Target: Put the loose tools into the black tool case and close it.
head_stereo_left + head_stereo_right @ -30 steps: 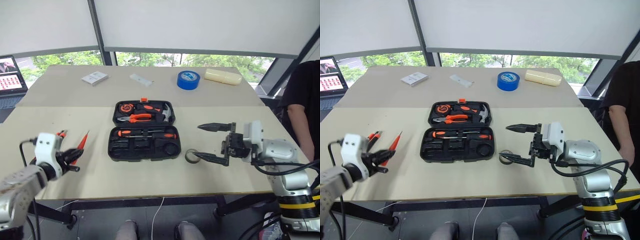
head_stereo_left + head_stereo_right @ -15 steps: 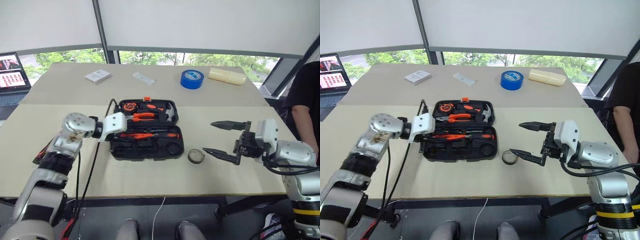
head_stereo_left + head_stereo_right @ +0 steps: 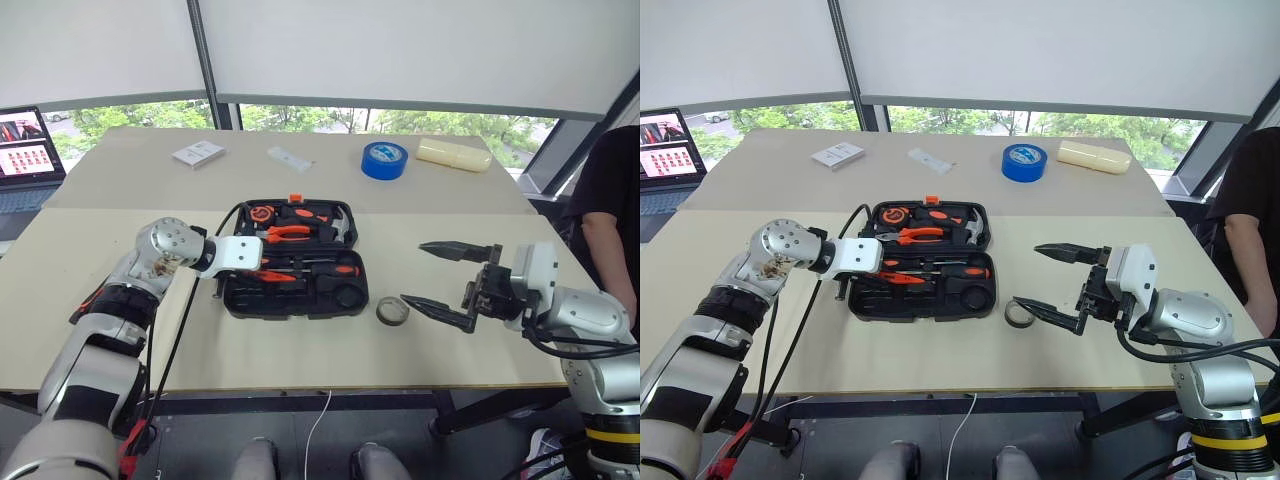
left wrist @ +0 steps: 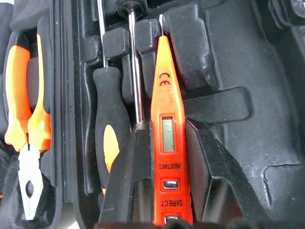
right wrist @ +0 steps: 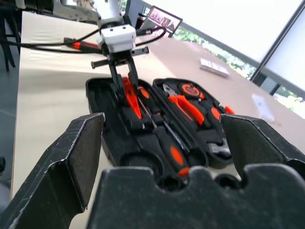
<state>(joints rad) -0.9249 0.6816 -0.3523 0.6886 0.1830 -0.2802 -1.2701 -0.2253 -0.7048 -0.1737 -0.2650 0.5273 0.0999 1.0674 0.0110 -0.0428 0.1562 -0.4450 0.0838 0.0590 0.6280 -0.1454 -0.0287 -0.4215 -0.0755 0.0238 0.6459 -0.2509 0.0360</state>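
I have the left gripper clamped on the small orange tester screwdriver, one black finger pressed to each flat side of its body, the blade running out ahead of the jaws. Ahead of and below those jaws lies the front half of the black tool case, which sits open and flat on the table. The tester's tip reaches in among the moulded slots; I cannot tell whether it already touches the plastic. Just beside the jaws, parallel to the tester, a long screwdriver with a black and orange handle lies seated in its slot, and further to that side are orange-handled pliers in the other half of the case. From the head view, another orange-handled screwdriver lies across the front half.

My right gripper hangs level over the table, well apart from the case, with its two fingers spread wide and nothing between them. The small dark tape ring lies flat on the table just beyond the tip of its nearer finger, between the jaws and the case, not touching either as far as I can see.

Out behind the left arm, something orange and black lies on the table, mostly hidden.
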